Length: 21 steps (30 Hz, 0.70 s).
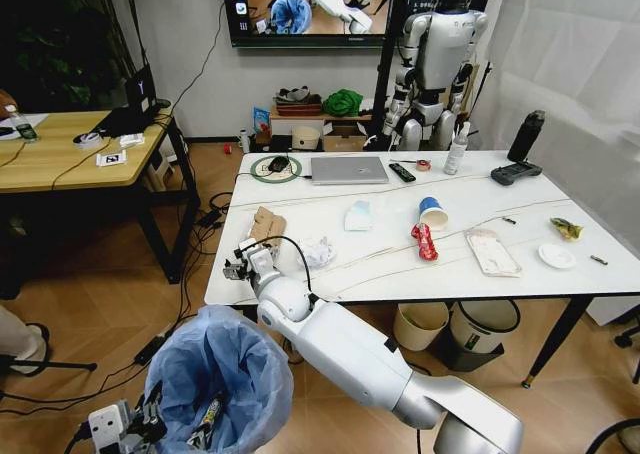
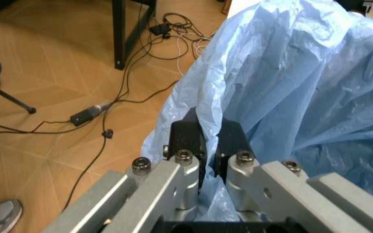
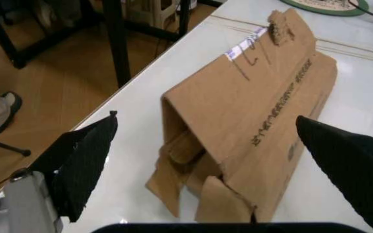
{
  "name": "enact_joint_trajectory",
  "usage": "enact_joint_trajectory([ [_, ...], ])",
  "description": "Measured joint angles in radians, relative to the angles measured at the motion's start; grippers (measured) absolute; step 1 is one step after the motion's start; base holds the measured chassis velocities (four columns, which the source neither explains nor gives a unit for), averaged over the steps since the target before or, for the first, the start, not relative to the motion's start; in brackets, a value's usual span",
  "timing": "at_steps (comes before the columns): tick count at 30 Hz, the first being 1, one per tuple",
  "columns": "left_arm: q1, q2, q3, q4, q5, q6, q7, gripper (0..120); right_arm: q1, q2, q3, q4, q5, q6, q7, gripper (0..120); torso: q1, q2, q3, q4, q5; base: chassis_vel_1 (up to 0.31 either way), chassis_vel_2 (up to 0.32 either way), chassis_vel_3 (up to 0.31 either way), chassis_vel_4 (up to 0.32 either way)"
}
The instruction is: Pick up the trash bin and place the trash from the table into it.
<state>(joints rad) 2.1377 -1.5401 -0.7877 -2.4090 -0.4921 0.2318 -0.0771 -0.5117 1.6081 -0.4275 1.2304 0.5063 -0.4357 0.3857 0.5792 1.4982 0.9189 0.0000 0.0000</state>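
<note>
The left gripper [image 2: 207,141] is pinching the crinkly light-blue plastic bag of the small round trash bin [image 1: 215,374], which is sitting low beside the near left corner of the white marble-look table [image 1: 480,274]. The right gripper [image 1: 243,262] is hanging at that table edge, fingers [image 3: 83,160] spread wide toward the crushed brown cardboard box [image 3: 251,121], whose dark printed lettering is too small to read. A red wrapper [image 1: 424,241] and a blue-white paper cup [image 1: 432,212] are lying farther along the tabletop.
</note>
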Motion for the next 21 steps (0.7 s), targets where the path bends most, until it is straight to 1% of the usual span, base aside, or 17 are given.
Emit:
enact_joint_trajectory([
  [10, -0.014, 0.0, 0.012, 0.008, -0.001, 0.004, -0.002, 0, -0.001, 0.0, 0.043, 0.024, -0.006, -0.002, -0.002, 100, 0.0, 0.0, 0.0, 0.0, 0.0, 0.0, 0.0, 0.0, 0.0],
  [21, -0.015, -0.001, 0.023, 0.01, 0.0, 0.005, -0.003, 0, -0.027, 0.0, 0.058, 0.075, 0.0, -0.008, -0.002, 100, 0.0, 0.0, 0.0, -0.0001, 0.0, 0.0, 0.0, 0.0, 0.0],
])
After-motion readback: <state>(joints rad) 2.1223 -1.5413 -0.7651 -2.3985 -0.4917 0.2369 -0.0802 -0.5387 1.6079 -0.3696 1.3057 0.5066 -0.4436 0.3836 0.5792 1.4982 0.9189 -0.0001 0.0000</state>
